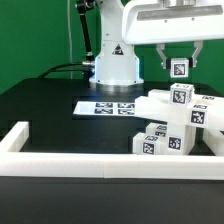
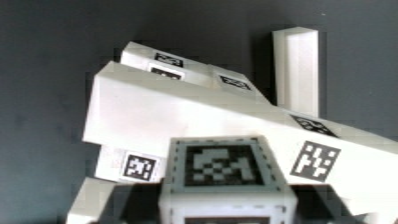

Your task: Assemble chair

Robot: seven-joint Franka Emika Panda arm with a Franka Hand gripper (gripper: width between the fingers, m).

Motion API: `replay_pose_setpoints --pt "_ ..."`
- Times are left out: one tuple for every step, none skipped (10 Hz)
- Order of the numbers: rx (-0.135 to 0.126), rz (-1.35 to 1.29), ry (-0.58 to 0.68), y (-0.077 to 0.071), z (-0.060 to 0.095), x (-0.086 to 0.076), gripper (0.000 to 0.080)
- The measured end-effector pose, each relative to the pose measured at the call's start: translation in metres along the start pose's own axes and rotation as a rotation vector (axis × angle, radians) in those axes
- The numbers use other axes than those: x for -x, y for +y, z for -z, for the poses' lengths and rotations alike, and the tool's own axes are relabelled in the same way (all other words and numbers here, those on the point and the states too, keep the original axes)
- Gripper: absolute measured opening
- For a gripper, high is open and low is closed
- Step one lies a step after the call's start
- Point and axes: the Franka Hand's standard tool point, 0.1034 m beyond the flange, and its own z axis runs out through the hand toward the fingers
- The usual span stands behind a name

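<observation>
My gripper [image 1: 180,64] hangs above the exterior view's right side, shut on a small white tagged chair part [image 1: 180,69]. In the wrist view this part [image 2: 222,165] fills the space between the dark fingers [image 2: 150,200], tag facing the camera. Below it lies a cluster of white chair parts [image 1: 172,122], blocky pieces with tags stacked close together. The wrist view shows a broad white slab [image 2: 178,100] with several tags along its edge, and a slim white bar [image 2: 299,62] beside it. The held part is clear of the cluster.
The marker board [image 1: 110,106] lies flat on the black table in front of the robot base [image 1: 115,65]. A low white border rail [image 1: 90,160] runs along the front and up the exterior view's left side. A green wall stands behind.
</observation>
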Motion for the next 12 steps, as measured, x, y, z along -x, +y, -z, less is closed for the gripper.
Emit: replay_pose_setpoints --pt "0.008 0.022 0.002 -0.004 -0.002 -0.001 0.0288" --pt "0.008 0.029 0.004 -0.008 -0.003 -0.004 0.0288" --pt "0.008 0.035 0.005 -0.011 -0.004 -0.005 0.0288" --pt "0.009 0.044 0.001 -0.016 -0.006 -0.004 0.0288" --pt "0.011 0.051 -0.002 -0.019 -0.01 -0.002 0.0288" --pt "0.013 0.055 -0.004 -0.021 -0.014 0.0 0.0288" --pt "0.014 0.057 -0.003 -0.021 -0.016 0.0 0.0288" --pt "0.015 0.057 -0.005 -0.021 -0.018 0.0 0.0288" --pt "0.016 0.057 -0.005 -0.021 -0.019 0.0 0.0288" --pt "0.016 0.057 -0.004 -0.021 -0.019 0.0 0.0288" --pt "0.016 0.057 -0.003 -0.021 -0.019 0.0 0.0288" --pt "0.016 0.057 -0.002 -0.021 -0.019 0.0 0.0288"
